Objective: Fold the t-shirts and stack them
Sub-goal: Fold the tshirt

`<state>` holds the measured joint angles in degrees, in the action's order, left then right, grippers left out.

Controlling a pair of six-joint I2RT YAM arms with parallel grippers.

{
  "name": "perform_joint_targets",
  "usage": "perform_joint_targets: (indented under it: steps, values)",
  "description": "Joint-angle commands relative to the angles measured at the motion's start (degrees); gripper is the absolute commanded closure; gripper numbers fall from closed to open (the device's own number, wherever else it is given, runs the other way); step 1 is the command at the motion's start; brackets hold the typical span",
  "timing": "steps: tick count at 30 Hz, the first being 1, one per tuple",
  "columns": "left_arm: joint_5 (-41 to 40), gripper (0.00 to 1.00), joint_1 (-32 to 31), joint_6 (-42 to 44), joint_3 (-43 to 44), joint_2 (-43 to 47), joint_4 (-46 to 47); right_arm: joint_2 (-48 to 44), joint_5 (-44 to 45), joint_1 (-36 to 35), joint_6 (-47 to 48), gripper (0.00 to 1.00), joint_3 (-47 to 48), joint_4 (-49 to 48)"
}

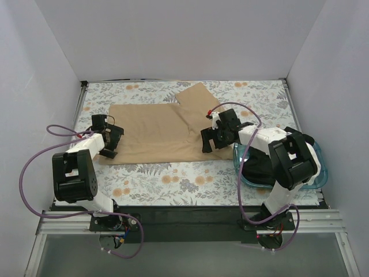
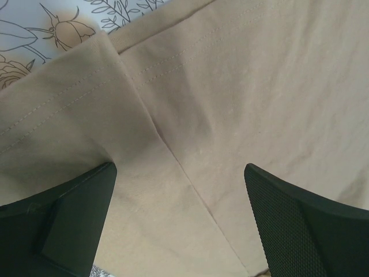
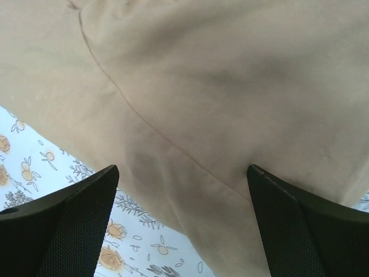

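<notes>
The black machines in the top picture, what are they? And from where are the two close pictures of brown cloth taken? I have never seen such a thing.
They are two robot arms, left and right, bolted at the near edge of a table with a flowered cover. Each ends in a two-finger gripper. The top picture comes from a fixed camera above and behind them. The two close pictures come from cameras on the wrists, and the black shapes at the bottom are the gripper's own fingers. A tan t-shirt lies spread on the table. The left gripper is at its left edge, the right gripper near its right edge. Both are open and hold nothing. On the right stands a teal basin with something dark inside.
</notes>
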<state>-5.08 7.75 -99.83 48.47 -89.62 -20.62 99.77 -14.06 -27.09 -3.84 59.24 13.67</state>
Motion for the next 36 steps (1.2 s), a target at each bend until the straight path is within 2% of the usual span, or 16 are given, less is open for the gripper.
perform_joint_targets:
  steps: [1, 5, 9, 17, 23, 28, 33, 36]
  values:
    - [-4.93, 0.05, 0.34, 0.78, -2.94, -1.17, -3.45, -0.27, -1.41, -2.08, -2.14, 0.02, -4.65, -1.54]
    - [-8.18, 0.05, 3.05, -0.10, -4.34, 0.76, -6.27, -3.42, 0.26, -4.46, -3.55, 0.02, -8.70, -2.25]
    - [-10.74, 0.05, 4.73, 0.16, -6.54, 2.96, -9.08, -9.23, 5.88, -6.83, -4.60, 0.02, -13.79, -2.16]
    - [-12.92, 0.05, 5.61, -1.41, -11.38, 10.60, -10.84, -21.26, 6.59, -12.36, -10.40, 0.02, -21.62, -1.28]
    - [-13.91, 0.05, 5.61, -3.18, -11.55, 14.56, -12.08, -27.51, 9.49, -15.09, -11.02, 0.02, -21.29, 1.62]
    - [-13.03, 0.05, 5.70, -2.21, -11.99, 14.31, -10.76, -29.63, 8.35, -16.59, -10.93, 0.02, -19.78, 2.59]
    - [-12.41, 0.05, 5.61, -2.03, -11.64, 12.11, -10.41, -30.07, 7.12, -21.68, -13.03, 0.02, -21.44, 4.34]
    - [-12.15, 0.05, 5.61, -2.12, -11.91, 11.58, -9.70, -29.54, 11.57, -21.69, -16.28, 0.02, -23.47, 5.22]
